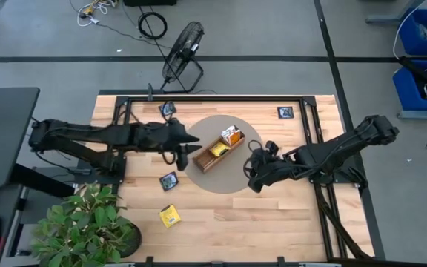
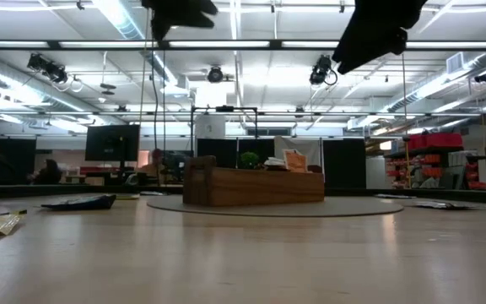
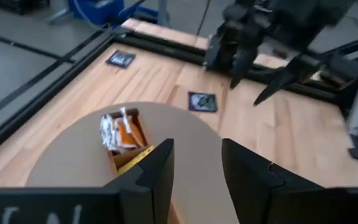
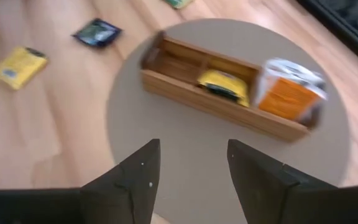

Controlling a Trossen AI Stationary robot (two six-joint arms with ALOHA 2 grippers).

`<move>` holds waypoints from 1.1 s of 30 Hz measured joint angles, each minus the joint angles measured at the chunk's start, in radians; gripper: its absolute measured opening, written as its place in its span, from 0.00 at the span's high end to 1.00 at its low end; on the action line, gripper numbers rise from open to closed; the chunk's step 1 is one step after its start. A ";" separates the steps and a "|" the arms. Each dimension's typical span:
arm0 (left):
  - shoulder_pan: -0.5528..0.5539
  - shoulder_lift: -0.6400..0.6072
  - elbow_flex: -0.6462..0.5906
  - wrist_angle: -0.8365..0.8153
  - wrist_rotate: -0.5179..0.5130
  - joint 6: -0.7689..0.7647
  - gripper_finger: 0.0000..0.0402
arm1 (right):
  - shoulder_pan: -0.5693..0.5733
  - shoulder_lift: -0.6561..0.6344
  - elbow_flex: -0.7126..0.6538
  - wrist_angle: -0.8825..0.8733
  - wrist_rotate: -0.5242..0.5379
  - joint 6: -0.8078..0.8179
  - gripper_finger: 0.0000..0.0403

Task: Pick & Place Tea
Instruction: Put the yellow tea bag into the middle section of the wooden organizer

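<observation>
Overhead, table [image 1: 273, 222]: pale wood, round grey mat [image 1: 232, 178] at centre.
Tray [image 1: 217, 152]: on mat, holding orange packets [image 1: 232, 135] and a yellow packet [image 1: 219, 149].
Loose tea: yellow [image 1: 170, 216] and navy [image 1: 169, 180] on wood.
Left gripper [image 3: 197, 171]: parted, empty, above mat.
Right gripper [image 4: 191, 171]: apart, empty.
Room: ceiling strip lights [image 2: 125, 21].

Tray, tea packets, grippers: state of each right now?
Tray: on the round mat, one end compartment empty.
Orange-and-white packets: upright in the other end compartment.
Yellow packet in the tray: in the middle compartment.
Loose yellow packet: flat on the table.
Left gripper: open, empty, above the mat.
Right gripper: open, empty, above the mat.
</observation>
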 joint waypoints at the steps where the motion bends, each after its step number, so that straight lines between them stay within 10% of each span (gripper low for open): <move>1: -0.012 -0.013 0.000 -0.004 -0.002 0.003 0.66 | 0.000 0.004 0.000 0.023 -0.013 -0.021 0.51; 18: -0.149 -0.373 -0.137 -0.338 -0.251 -0.180 0.66 | -0.008 0.089 -0.001 0.178 -0.070 0.009 0.51; 33: 0.086 -0.535 -0.442 -0.379 -0.066 -0.639 0.66 | -0.008 0.114 -0.001 0.189 -0.052 0.059 0.51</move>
